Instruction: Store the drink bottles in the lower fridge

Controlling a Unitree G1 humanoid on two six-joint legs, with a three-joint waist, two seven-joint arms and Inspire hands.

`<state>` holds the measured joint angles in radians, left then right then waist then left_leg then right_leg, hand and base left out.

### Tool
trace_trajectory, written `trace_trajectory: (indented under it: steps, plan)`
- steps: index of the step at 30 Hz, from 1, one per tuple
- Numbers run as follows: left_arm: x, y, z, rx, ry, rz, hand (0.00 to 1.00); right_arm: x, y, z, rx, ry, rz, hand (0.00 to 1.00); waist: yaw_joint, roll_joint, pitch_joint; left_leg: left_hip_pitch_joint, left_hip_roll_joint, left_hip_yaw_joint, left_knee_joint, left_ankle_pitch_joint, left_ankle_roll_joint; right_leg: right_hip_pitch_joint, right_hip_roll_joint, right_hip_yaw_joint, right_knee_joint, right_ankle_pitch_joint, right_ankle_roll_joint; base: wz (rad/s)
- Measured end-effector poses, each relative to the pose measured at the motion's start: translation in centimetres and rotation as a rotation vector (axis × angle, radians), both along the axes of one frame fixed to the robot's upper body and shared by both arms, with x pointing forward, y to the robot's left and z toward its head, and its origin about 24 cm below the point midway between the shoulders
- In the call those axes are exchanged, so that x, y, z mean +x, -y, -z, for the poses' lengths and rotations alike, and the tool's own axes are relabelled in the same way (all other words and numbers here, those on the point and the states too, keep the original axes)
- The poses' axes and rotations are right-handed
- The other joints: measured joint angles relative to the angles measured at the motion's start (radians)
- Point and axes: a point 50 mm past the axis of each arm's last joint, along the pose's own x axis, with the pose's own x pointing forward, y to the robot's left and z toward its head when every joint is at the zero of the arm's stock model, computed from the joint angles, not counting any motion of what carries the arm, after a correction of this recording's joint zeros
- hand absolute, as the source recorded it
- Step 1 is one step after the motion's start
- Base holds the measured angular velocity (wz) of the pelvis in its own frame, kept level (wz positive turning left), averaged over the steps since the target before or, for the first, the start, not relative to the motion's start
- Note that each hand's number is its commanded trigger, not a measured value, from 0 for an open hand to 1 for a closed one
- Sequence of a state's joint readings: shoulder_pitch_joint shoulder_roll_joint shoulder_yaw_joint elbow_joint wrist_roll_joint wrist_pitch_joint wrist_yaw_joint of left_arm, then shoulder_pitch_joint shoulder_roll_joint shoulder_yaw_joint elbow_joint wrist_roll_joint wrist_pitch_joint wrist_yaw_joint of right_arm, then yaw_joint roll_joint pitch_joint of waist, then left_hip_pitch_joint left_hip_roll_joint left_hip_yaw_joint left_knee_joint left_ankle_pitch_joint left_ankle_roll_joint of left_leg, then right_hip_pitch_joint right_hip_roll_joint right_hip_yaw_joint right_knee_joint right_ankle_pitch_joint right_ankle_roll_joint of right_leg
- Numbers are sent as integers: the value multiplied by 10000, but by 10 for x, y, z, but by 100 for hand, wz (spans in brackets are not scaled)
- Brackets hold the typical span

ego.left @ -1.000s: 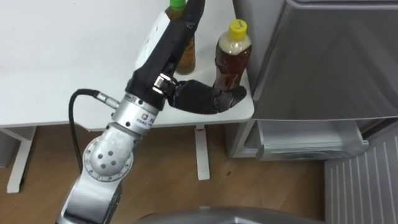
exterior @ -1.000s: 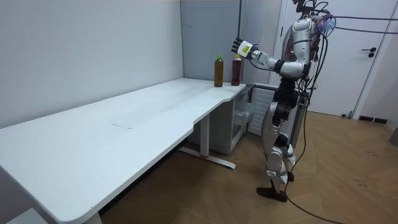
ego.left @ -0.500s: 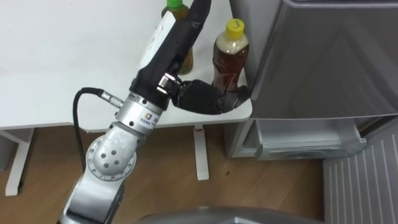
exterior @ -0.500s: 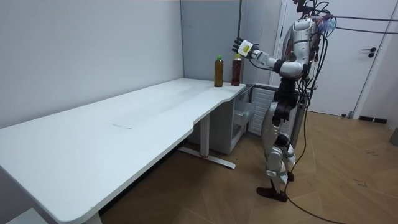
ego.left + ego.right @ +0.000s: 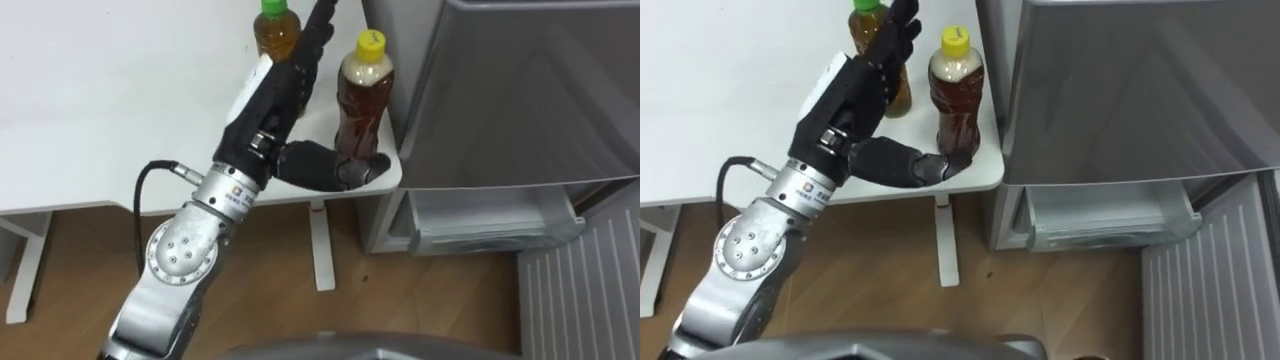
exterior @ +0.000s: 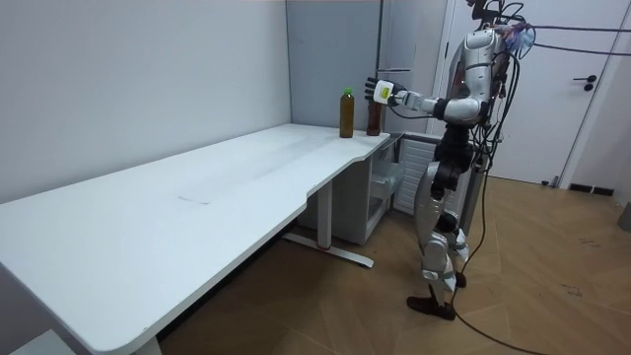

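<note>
Left eye view, left hand (image 5: 278,105) unclenched beside yellow-capped plastic bottle (image 5: 360,105) at tabletop (image 5: 100,100) corner, straight fingers (image 5: 312,35) cut off, green-capped bottle (image 5: 272,35) half-hidden.

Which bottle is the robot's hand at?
The yellow-capped bottle, nearer the fridge: the thumb of the left hand lies at its base. The green-capped bottle stands farther left.

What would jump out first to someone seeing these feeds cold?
The left hand stands out first. It reaches over the corner of the white table, fingers straight between the yellow-capped bottle and the green-capped bottle, thumb by the yellow-capped one's base. Just right of the table is the grey fridge, its lower part open.
</note>
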<state>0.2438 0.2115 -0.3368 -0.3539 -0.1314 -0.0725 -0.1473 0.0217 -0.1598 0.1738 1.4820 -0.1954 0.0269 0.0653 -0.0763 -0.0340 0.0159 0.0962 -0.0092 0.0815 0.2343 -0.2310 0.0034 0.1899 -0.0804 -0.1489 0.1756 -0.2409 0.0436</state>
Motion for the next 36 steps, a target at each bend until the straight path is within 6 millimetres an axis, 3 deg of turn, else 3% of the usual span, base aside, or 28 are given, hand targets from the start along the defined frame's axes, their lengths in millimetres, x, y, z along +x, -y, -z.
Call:
trace_trajectory:
  steps: [19, 29, 36]
  plan:
    - [0, 1, 2, -108, -366, 821, 0, -2, 0, 0, -33, -99, 14, 0, -11, 148, -117, 41, 67, 21, 12, 2, -15, 23, 71, 85, 14, 22, -37, 0]
    - [1, 2, 5, -621, -666, 773, 0, -4, -1, 1, -17, -97, -30, 0, -13, 136, -80, 47, 97, 39, 14, 11, -27, 2, 93, 141, 115, 22, -37, 0]
    - [7, 2, 2, -1227, -731, 650, 0, -3, -2, 1, -12, -164, -34, 0, -52, 49, -3, -93, 123, 45, 38, 30, -57, -167, 113, 125, 119, 23, -42, 0]
